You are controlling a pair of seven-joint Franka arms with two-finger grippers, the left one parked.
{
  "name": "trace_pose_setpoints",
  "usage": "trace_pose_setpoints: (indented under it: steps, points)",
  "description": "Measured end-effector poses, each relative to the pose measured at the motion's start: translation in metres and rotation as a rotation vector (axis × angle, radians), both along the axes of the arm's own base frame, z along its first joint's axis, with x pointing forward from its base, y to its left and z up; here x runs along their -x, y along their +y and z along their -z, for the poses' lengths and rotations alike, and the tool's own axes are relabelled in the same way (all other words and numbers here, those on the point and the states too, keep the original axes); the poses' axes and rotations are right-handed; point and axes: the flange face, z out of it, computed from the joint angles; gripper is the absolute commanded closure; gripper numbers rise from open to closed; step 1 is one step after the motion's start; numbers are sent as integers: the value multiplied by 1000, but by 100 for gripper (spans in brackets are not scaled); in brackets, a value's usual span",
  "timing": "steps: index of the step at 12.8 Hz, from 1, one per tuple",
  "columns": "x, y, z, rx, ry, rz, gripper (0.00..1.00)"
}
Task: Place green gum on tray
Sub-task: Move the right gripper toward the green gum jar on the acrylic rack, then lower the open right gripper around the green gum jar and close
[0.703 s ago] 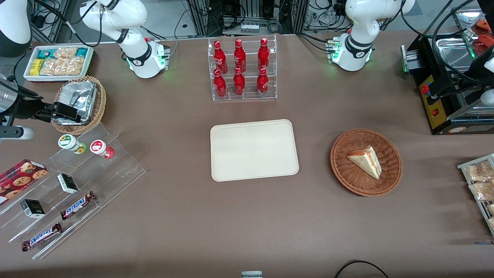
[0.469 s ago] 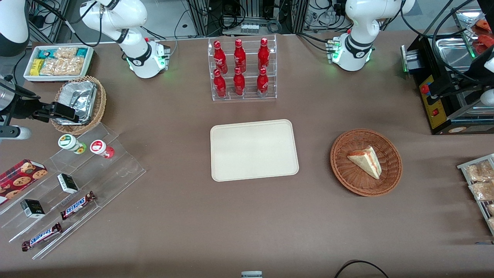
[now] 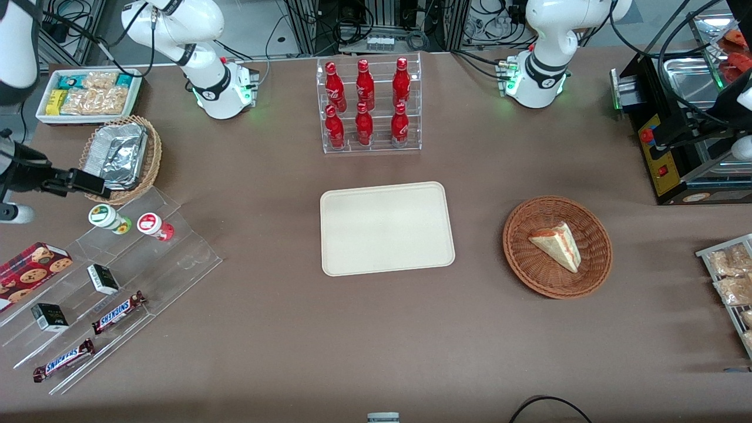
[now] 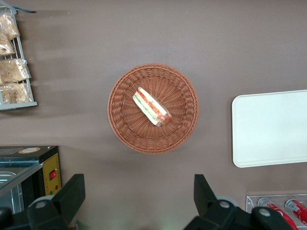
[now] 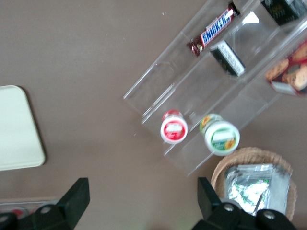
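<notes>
Still approaching: my gripper point(image 3: 97, 187), fingers spread and empty, hovers above the white, green-labelled gum canister point(image 3: 107, 218) on the clear acrylic shelf point(image 3: 147, 252), at nine o'clock from the cream rectangular tray point(image 3: 387, 228). Next I descend and pinch it.

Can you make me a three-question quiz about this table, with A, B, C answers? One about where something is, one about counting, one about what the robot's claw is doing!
1. Where is the green gum?
A. On the tray
B. On the clear stepped shelf, beside the red gum
C. In the basket with the sandwich

2. How many red bottles stand in the clear rack?
A. Four
B. Six
C. Eight

3. What is the gripper doing?
A. Open, above the two gums, holding nothing
B. Shut on the green gum
C. Resting on the tray

Answers:
1 B: it stands on the clear stepped shelf next to the red gum.
2 B: the red bottles stand in two rows of three.
3 A: its fingers are spread and the tray is bare.
</notes>
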Motion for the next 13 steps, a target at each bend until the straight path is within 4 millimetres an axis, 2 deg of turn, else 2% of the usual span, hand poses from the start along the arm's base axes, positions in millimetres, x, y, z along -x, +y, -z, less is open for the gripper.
trace_pose_setpoints:
  steps: [3, 6, 10, 13]
  points:
    - [7, -40, 50, -14, -32, -181, 0]
    - [26, -58, 88, -11, -115, -417, 0]
    - [43, -70, 104, 10, -171, -610, 0]
    - [49, -77, 120, 24, -180, -659, 0]
